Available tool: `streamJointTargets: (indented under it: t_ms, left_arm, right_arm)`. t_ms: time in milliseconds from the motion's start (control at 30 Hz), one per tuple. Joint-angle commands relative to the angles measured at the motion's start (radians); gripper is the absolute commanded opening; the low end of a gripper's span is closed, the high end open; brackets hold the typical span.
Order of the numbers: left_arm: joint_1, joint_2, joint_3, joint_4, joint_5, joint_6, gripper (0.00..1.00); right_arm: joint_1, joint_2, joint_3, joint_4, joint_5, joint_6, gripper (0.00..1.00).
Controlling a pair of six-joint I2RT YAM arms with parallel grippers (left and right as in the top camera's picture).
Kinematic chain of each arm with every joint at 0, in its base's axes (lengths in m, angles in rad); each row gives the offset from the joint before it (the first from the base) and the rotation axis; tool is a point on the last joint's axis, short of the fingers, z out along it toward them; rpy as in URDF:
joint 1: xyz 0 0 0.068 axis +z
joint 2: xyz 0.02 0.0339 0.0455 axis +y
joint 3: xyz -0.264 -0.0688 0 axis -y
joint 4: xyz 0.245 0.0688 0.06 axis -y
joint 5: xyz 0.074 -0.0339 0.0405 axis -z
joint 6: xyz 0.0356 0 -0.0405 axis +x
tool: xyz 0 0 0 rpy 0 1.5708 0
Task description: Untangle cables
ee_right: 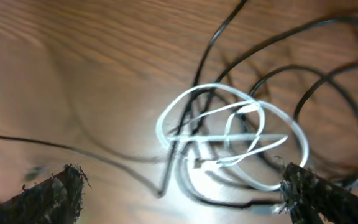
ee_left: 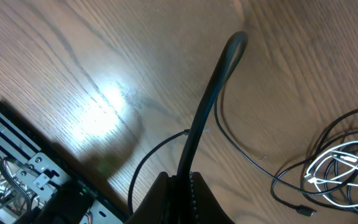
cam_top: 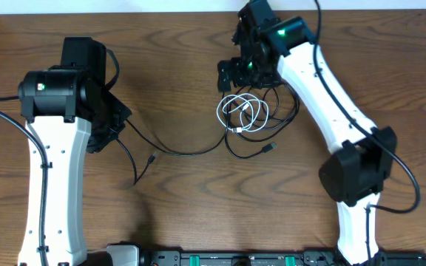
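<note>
The cables (cam_top: 251, 118) lie in a loose heap on the right arm's side of the table (cam_top: 176, 59). The white cable (ee_right: 229, 134) is coiled over black loops, and one black cable (cam_top: 183, 152) trails off to the left gripper (ee_left: 180, 186), which is clamped tight and, we judge, pinching it. The right gripper (ee_right: 180, 180) hangs just above the white coil, jaws spread wide and empty, the coil just beyond its fingertips. We would lower it onto a single white strand, clear of the black loops, then draw away slowly.
</note>
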Motion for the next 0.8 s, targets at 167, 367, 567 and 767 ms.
streamJointTargets:
  t_ms: [167, 367, 567, 767]
  left_arm:
    - [0.003, -0.01, -0.005, 0.006, -0.016, -0.002, 0.08]
    - [0.003, -0.01, -0.005, 0.012, -0.016, -0.002, 0.08]
    - [0.003, -0.01, -0.005, 0.012, -0.016, -0.002, 0.08]
    - [0.003, -0.01, -0.005, 0.013, -0.016, -0.002, 0.08]
  right_arm:
    - [0.006, 0.055, 0.0, -0.03, 0.132, -0.655, 0.98]
    - [-0.013, 0.056, -0.007, -0.023, 0.058, -0.758, 0.98]
    - [-0.018, 0.056, -0.071, -0.022, -0.064, -0.85, 0.83]
    - [-0.02, 0.056, -0.161, 0.072, -0.013, -0.839, 0.83]
